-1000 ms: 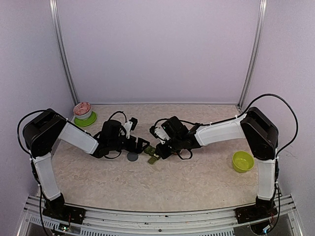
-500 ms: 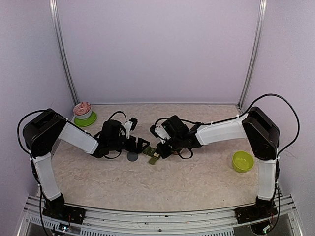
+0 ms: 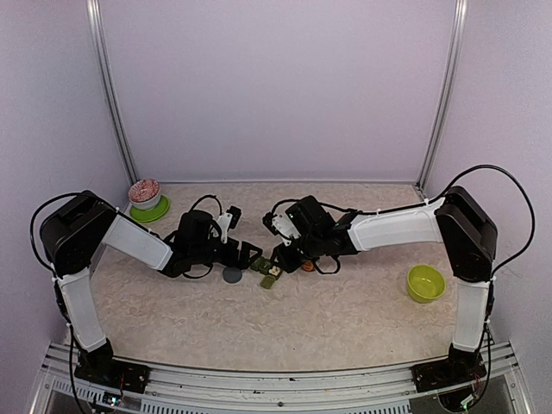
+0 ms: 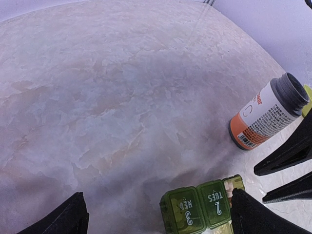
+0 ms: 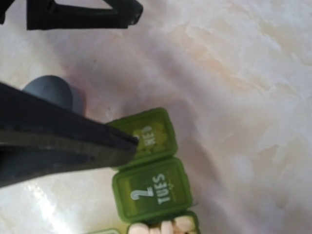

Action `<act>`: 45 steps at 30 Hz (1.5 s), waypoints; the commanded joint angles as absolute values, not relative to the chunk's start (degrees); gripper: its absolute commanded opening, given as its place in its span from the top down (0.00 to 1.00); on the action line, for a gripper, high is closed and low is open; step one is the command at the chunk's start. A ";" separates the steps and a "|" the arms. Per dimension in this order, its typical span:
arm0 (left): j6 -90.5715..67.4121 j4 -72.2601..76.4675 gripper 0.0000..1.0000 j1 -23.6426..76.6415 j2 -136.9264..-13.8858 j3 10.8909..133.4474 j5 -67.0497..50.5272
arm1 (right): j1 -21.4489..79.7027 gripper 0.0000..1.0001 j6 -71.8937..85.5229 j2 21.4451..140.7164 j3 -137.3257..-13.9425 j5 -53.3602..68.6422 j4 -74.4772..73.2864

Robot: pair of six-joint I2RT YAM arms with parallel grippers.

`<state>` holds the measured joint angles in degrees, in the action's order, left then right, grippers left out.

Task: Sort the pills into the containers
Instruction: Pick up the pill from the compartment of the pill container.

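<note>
The containers (image 4: pixel 202 208) (image 5: pixel 148 168) (image 3: pixel 270 275) are a dark green strip lying mid-table. The WED and TUES lids are shut, and the end compartment (image 5: pixel 163 228) stands open with pale pills inside. My right gripper (image 5: pixel 132 146) (image 3: pixel 283 260) hangs with its tips by the strip's open end, jaws only a narrow gap apart and nothing between them. Its black fingers (image 4: pixel 287 152) show at the right of the left wrist view. My left gripper (image 4: pixel 158 219) (image 3: pixel 248 255) is wide open and low, with one finger (image 4: pixel 256 217) by the strip's WED end.
An uncapped orange pill bottle (image 4: pixel 269 115) (image 3: pixel 308 265) lies just right of the strip. Its grey cap (image 3: pixel 232 275) (image 5: pixel 48 90) sits to the left. A white bowl of pills on a green saucer (image 3: pixel 146 197) is at the back left, a lime-green bowl (image 3: pixel 425 283) at the right.
My right arm has risen a little, uncovering the orange bottle. Its jaws have parted slightly. The left arm has not moved.
</note>
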<state>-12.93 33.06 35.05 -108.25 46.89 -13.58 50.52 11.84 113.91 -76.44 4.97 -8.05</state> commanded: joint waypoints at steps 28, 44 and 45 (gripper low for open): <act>-13.27 34.52 0.01 34.90 -108.91 47.32 -14.70 | 51.74 0.64 10.54 120.35 -80.51 5.96 -11.38; -13.25 34.54 0.01 34.90 -108.83 47.29 -14.59 | 51.98 0.80 10.72 120.86 -80.41 5.87 -10.81; -13.21 34.54 0.01 34.89 -108.83 47.29 -14.66 | 52.02 0.81 10.66 120.80 -80.30 5.90 -10.74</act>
